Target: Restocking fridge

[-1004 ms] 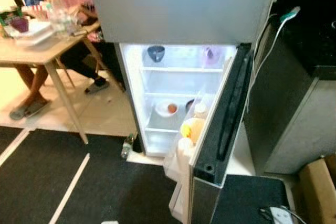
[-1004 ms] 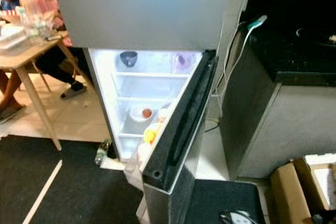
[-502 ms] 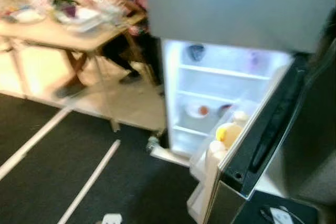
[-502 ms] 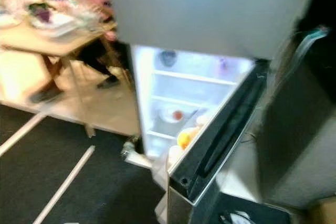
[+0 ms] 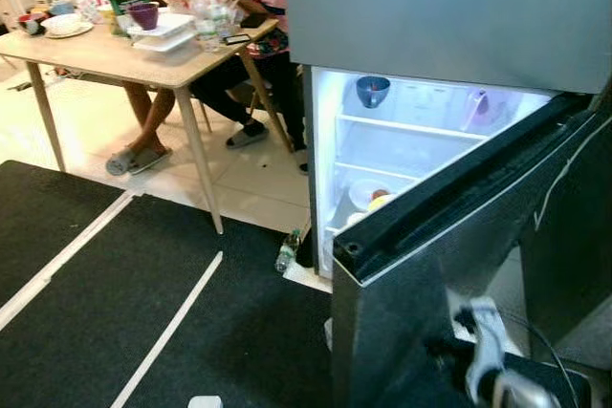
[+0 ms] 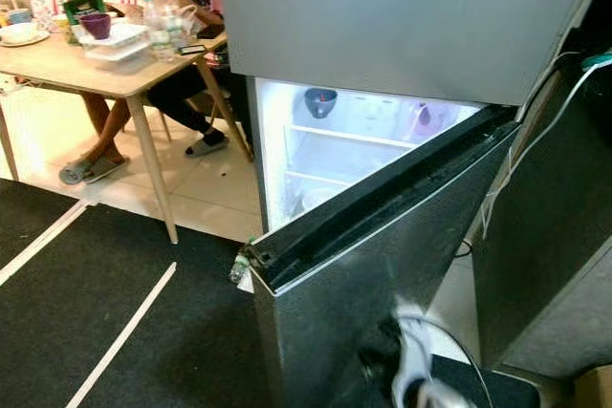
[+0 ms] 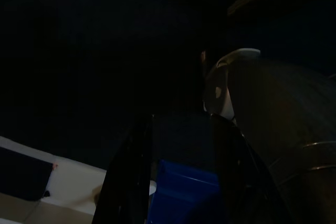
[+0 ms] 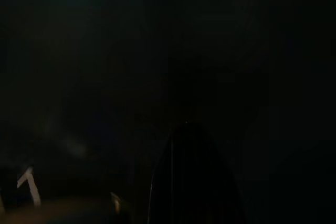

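- No writing is legible on the fridge (image 5: 430,7), its lower door (image 6: 382,255) ajar.
- The left wrist view shows the left gripper (image 7: 178,182) dimly; finger state unclear.
- The right gripper (image 8: 191,177) is by the lower fridge door.

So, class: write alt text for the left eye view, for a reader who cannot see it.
A lit fridge stands open, its dark door swung toward the camera; a blue bowl sits on the top shelf. To the left, people sit at a wooden table holding dishes and bottles.
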Controlling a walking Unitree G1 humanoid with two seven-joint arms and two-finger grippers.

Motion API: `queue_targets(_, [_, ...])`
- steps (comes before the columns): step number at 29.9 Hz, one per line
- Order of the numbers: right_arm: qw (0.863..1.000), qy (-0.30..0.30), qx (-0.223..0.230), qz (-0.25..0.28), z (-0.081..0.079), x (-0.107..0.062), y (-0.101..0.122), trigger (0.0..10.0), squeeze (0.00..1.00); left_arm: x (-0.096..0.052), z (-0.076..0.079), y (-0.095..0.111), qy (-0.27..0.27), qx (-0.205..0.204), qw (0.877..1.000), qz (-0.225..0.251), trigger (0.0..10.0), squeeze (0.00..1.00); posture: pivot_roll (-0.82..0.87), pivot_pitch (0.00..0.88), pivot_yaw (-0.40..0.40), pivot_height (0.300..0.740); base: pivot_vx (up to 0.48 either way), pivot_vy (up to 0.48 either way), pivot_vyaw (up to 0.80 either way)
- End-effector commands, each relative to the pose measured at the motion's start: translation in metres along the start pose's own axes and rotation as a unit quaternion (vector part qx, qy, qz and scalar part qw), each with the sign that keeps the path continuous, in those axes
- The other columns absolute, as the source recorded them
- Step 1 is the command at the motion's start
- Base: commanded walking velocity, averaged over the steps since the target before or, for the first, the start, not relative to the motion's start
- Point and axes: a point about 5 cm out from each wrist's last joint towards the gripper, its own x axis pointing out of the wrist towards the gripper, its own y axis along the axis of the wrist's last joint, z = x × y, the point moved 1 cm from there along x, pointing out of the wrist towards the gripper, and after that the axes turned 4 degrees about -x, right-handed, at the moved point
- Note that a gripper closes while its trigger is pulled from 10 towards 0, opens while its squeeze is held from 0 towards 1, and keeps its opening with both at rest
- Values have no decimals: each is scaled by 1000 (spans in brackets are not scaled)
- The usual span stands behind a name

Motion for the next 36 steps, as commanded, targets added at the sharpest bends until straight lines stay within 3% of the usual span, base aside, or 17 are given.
queue_targets(1, [996, 48, -63, 45, -13, 15, 36, 10000, 0, -2, -1, -9, -1, 1, 1000, -14, 10000, 0, -25, 42, 27, 740, 0, 0, 0])
queue_targets(3, [990, 80, -95, 60, -21, 21, 55, 10000, 0, -2, -1, -10, -1, 0, 1000, -15, 10000, 0, -20, 51, 24, 740, 0, 0, 0])
queue_targets(6, [962, 171, -187, 99, -50, 36, 110, 10000, 0, -4, -1, -17, 1, -6, 1000, -20, 10000, 0, 1, 78, 14, 740, 0, 0, 0])
queue_targets(8, [951, 185, -221, 112, -61, 42, 130, 10000, 0, -5, -2, -21, 3, -8, 1000, -24, 10000, 0, 10, 88, 9, 740, 0, 0, 0])
queue_targets(11, [941, 187, -248, 135, -73, 47, 153, 10000, 0, -6, -4, -26, 5, -11, 1000, -27, 10000, 0, 23, 102, 2, 740, 0, 0, 0])
queue_targets(13, [924, 131, -274, 232, -97, 53, 213, 10000, 0, -10, -7, -35, 10, -16, 999, -33, 10000, 0, 41, 113, 3, 740, 0, 0, 0])
queue_targets(14, [924, 131, -274, 232, -97, 53, 213, 10000, 0, -10, -7, -35, 10, -16, 999, -33, 10000, 0, 41, 113, 3, 740, 0, 0, 0])
queue_targets(16, [904, 106, -208, 358, -121, 44, 274, 10000, 0, -11, -8, -38, 12, -18, 999, -36, 10000, 0, 48, 115, 2, 740, 0, 0, 0])
queue_targets(21, [883, 115, -191, 412, -135, 35, 299, 10000, 0, -11, -9, -38, 15, -22, 999, -32, 10000, 0, 65, 114, 0, 740, 0, 0, 0])
queue_targets(24, [900, 83, -191, 383, -117, 40, 278, 10000, 0, -10, -9, -34, 14, -22, 999, -26, 10000, 0, 45, 103, 7, 740, 0, 0, 0])
queue_targets(26, [932, 42, -196, 301, -86, 50, 228, 10000, 0, -9, -8, -30, 11, -17, 1000, -23, 10000, 0, 27, 94, 9, 740, 0, 0, 0])
queue_targets(31, [973, -45, -172, 146, -39, 51, 134, 10000, 0, -5, -4, -20, 7, -11, 1000, -15, 10000, 0, 9, 81, 10, 740, 0, 0, 0])
queue_targets(32, [979, -74, -167, 95, -26, 47, 106, 10000, 0, -4, -2, -16, 5, -9, 1000, -11, 10000, 0, 3, 76, 10, 740, 0, 0, 0])
queue_targets(33, [979, -74, -167, 95, -26, 47, 106, 10000, 0, -4, -2, -16, 5, -9, 1000, -11, 10000, 0, 3, 76, 10, 740, 0, 0, 0])
queue_targets(34, [980, -129, -148, 13, -6, 34, 59, 10000, 0, -2, 1, -11, 2, -4, 1000, -6, 10000, 0, -4, 71, 12, 740, 0, 0, 0])
queue_targets(35, [980, -129, -148, 13, -6, 34, 59, 10000, 0, -2, 1, -11, 2, -4, 1000, -6, 10000, 0, -4, 71, 12, 740, 0, 0, 0])
queue_targets(36, [977, -164, -133, -31, 6, 23, 32, 10000, 0, -1, 2, -9, 1, -1, 1000, -5, 10000, 0, -10, 62, 13, 740, 0, 0, 0])
